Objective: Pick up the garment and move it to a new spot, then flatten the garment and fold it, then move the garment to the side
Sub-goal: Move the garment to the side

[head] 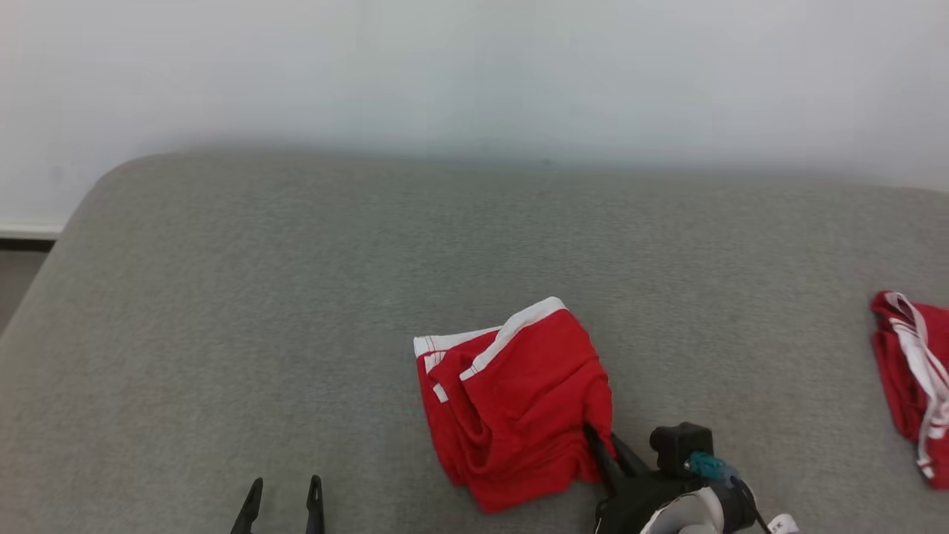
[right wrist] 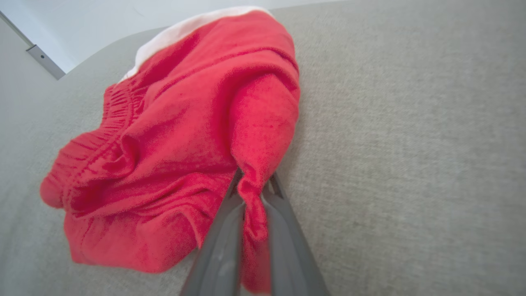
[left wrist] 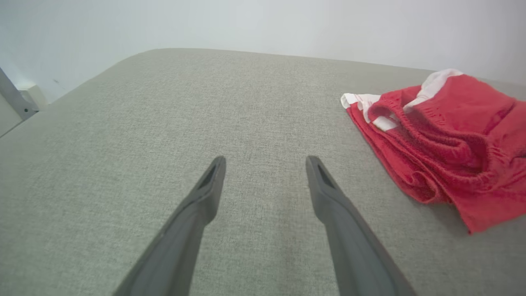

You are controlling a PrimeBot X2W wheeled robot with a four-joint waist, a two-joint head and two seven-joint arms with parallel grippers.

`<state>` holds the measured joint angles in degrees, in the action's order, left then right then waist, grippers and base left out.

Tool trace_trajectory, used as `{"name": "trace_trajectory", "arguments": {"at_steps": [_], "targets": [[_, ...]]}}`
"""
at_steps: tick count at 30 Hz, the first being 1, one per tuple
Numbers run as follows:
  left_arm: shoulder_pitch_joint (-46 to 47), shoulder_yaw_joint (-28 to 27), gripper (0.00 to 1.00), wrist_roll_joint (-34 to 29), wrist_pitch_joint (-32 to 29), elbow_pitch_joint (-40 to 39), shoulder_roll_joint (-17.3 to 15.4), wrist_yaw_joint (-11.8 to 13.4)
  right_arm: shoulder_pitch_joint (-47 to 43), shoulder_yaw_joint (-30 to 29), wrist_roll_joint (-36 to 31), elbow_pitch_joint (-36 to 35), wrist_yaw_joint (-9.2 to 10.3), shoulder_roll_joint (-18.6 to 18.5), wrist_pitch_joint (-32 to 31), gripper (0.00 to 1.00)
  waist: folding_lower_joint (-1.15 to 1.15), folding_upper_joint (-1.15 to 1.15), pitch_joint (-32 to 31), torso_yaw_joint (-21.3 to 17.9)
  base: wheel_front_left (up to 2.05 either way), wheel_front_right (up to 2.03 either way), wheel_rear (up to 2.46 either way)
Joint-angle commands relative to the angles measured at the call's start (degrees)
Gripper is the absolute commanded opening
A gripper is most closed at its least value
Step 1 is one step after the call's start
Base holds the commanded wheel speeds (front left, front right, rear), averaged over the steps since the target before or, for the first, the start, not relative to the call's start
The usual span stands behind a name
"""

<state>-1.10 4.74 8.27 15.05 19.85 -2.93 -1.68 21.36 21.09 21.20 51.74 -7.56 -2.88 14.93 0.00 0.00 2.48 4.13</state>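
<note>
At lower right, I note my right gripper point(right wrist: 254, 183) angled low, fingers clamped on what seems a hem of the red shorts point(right wrist: 185, 144); left gripper point(left wrist: 265, 164) level, fingers apart.

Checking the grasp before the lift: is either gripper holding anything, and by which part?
The right gripper pinches the crumpled red fabric garment with white trim by a bunched fold at its near right edge. The left gripper is open and holds nothing.

Second red garment point(head: 913, 371) cut off at right edge, right gripper point(right wrist: 254, 183) tips buried — inside garment point(right wrist: 172, 135) fold
</note>
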Motion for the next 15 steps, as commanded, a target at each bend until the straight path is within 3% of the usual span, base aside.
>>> {"name": "trace_trajectory", "arguments": {"at_steps": [1, 6, 7, 15], "targets": [[0.0, 0.0, 1.0, 0.5, 0.2, -0.3, 0.0, 0.3, 0.2, -1.6, -1.3, -0.7, 0.16, -0.1, 0.3, 0.0, 0.0, 0.0, -0.5, -5.1, 0.0, 0.0, 0.0], [1.4, 0.7, 1.0, 0.9, 0.2, -0.5, 0.0, 0.3, -0.4, -6.2, -5.6, -2.1, 0.16, 0.0, 0.3, 0.0, 0.0, 0.0, 0.2, -12.4, 0.0, 0.0, 0.0], [1.4, 0.7, 1.0, 0.9, 0.2, -0.5, 0.0, 0.3, -0.4, -6.2, -5.6, -2.1, 0.16, 0.0, 0.3, 0.0, 0.0, 0.0, 0.2, -12.4, 0.0, 0.0, 0.0], [3.7, 1.4, 1.0, 0.8, 0.2, -0.6, 0.0, 0.6, -0.5, -6.2, -6.5, -3.7, 0.16, 0.0, 0.3, 0.0, 0.0, 0.0, 1.8, -24.0, 0.0, 0.0, 0.0]]}}
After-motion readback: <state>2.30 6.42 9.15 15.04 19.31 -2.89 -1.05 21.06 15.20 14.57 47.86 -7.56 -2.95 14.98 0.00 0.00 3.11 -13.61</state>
